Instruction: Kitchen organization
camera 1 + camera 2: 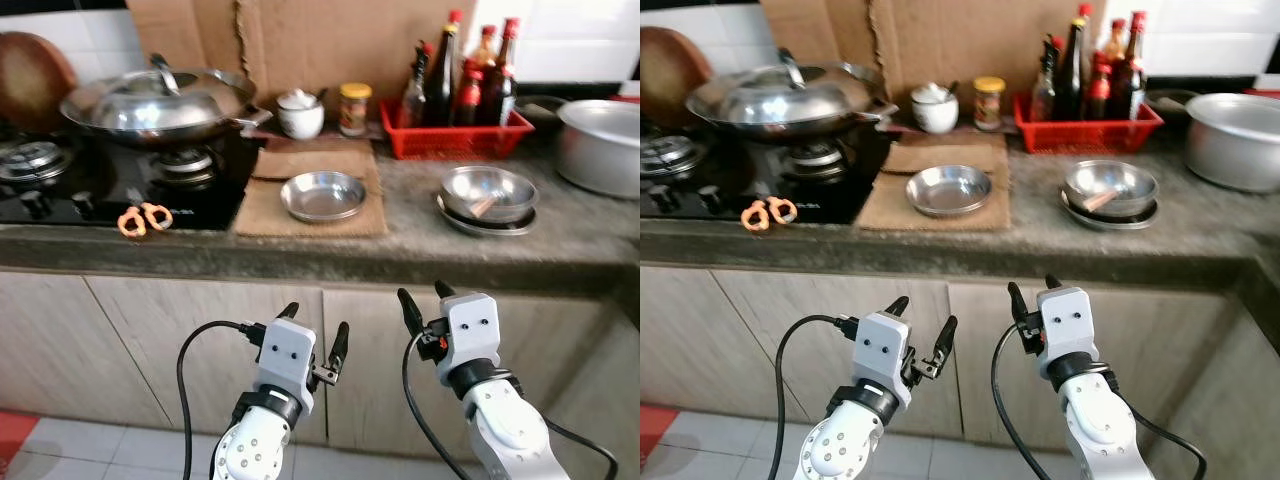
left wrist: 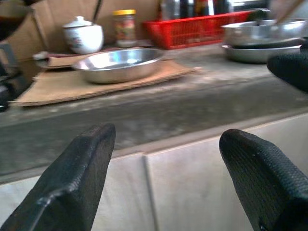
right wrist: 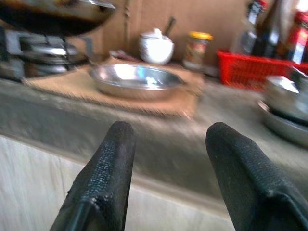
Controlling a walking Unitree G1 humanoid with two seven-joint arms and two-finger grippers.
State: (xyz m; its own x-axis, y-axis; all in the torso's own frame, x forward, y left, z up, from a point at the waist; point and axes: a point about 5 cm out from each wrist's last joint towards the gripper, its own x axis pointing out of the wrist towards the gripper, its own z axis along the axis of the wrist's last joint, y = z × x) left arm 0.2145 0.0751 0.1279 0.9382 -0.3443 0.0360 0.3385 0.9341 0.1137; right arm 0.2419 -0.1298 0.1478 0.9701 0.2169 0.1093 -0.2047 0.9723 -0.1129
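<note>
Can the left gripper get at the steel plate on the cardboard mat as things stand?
Probably yes. The left gripper hangs open below the counter edge, and the steel plate lies alone on the cardboard mat near that edge, nothing standing in front of it.

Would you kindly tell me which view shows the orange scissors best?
The left eye view: the orange scissors lie unobstructed on the stove's front edge. The right eye view shows them equally whole.
</note>
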